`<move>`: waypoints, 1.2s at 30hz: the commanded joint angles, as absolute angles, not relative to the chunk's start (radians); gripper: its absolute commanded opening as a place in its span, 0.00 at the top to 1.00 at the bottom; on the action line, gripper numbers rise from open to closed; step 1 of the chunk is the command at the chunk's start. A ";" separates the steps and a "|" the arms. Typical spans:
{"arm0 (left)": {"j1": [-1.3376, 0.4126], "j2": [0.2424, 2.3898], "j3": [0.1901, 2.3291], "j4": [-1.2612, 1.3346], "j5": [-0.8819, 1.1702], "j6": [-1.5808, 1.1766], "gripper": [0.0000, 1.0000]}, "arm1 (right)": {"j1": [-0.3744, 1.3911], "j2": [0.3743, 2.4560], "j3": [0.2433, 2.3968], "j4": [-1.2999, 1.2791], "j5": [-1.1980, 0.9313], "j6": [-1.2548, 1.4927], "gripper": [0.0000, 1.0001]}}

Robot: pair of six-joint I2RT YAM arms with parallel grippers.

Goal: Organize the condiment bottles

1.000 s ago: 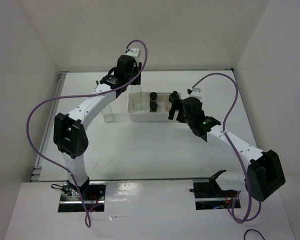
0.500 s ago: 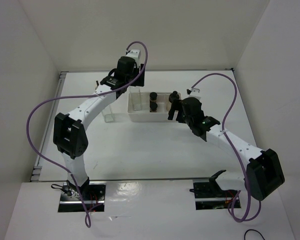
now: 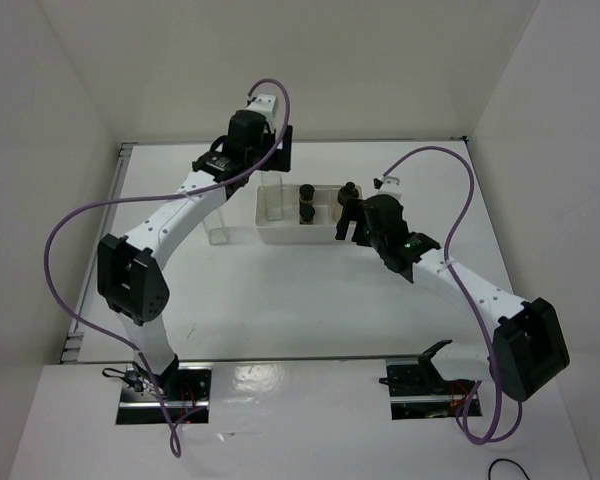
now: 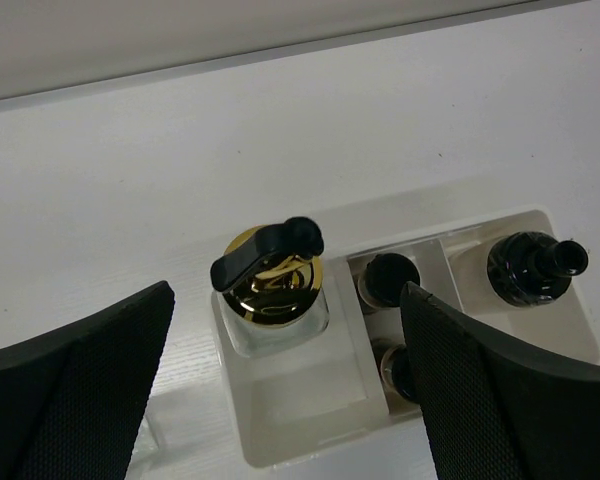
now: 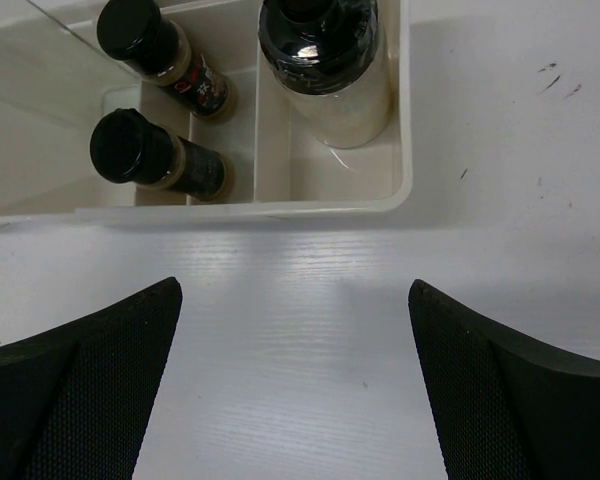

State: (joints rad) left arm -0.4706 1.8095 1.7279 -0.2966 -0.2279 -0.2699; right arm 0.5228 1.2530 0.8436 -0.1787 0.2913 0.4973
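One clear glass bottle [image 4: 270, 300] with a gold top stands upright in the left compartment of the white tray [image 4: 310, 440]. My left gripper [image 4: 288, 292] hangs open above it, both fingers clear of the glass. Two dark spice jars [image 5: 150, 45] [image 5: 145, 155] stand in the middle compartment, and the whitish black-capped jar [image 5: 325, 70] in the right one. A second glass bottle [image 3: 220, 226] stands on the table left of the tray [image 3: 280, 236]. The right gripper [image 5: 295, 290] is open over bare table, just in front of the tray's near wall [image 5: 280, 208].
White walls close in the table on the left, back and right. The left arm [image 3: 175, 215] arches over the loose bottle from the near left. Purple cables [image 3: 65, 225] loop beside both arms.
The left gripper has opened and let go of the gold-topped bottle, which now stands in the tray's left compartment. The left arm's elbow has swung left. The right arm has not moved.
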 commanded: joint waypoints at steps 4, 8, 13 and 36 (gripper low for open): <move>-0.511 1.691 1.815 -0.363 -0.258 -0.275 0.00 | 0.515 1.209 0.831 -0.138 0.293 0.520 0.02; -0.511 1.545 1.773 -0.354 -0.210 -0.275 0.00 | 0.515 1.161 0.831 -0.147 0.293 0.529 0.02; -0.511 1.389 1.741 -0.363 -0.201 -0.275 0.00 | 0.515 1.101 0.799 -0.147 0.275 0.548 0.02; -0.439 1.233 1.328 -0.440 -0.669 -0.469 0.00 | 0.515 1.041 0.790 -0.147 0.218 0.557 0.02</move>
State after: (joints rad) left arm -0.4454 1.2098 1.3365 -0.4805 -0.5941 -0.4213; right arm 0.5224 1.0569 0.7925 -0.1791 0.2207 0.5507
